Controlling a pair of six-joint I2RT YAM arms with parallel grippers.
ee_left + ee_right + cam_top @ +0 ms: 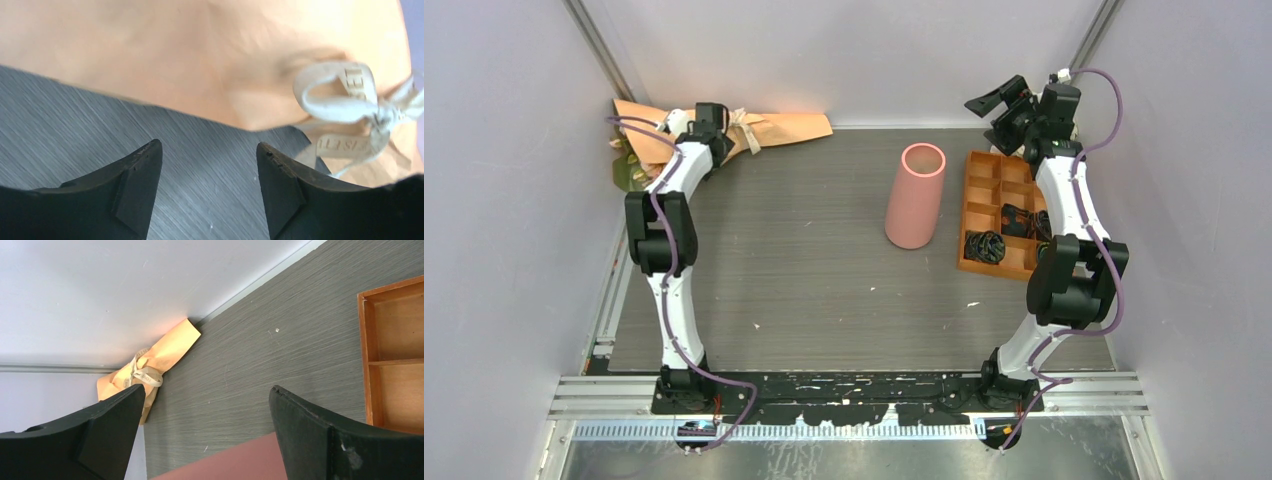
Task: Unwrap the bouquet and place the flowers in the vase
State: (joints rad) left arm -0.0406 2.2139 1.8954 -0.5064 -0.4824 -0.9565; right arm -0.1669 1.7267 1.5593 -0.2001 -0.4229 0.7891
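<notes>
Surface [804, 290]: grey with a brushed grain, and it carries the vase, the tray and the bouquet.
Dark items [985, 245]: black coiled pieces in the near compartments of the tray, on the right.
Tray [969, 205]: orange wood divided into compartments, lying flat near the right edge of the surface.
Vase [914, 195]: a salmon-pink cylinder standing upright right of centre, just left of the tray and not touching it.
Right tool [1002, 103]: raised over the far end of the tray, fingers spread wide and gripping nothing (its own camera looks across the surface to the bouquet).
Left tool [209, 146]: low over the far-left part of the surface, fingers spread with only bare surface between them. The paper's edge lies just beyond the tips.
Bouquet [784, 128]: lies on its side along the back wall in the far-left corner, with the narrow end pointing right. The peach-tan paper is wrapped around it.
Ribbon [345, 100]: beige with printed letters, tied in a bow around the cone's narrow part, just right of the left tool.
Flowers [629, 170]: greenery and pinkish and yellowish blooms show at the cone's wide left mouth, and the blooms are too small to tell apart.
</notes>
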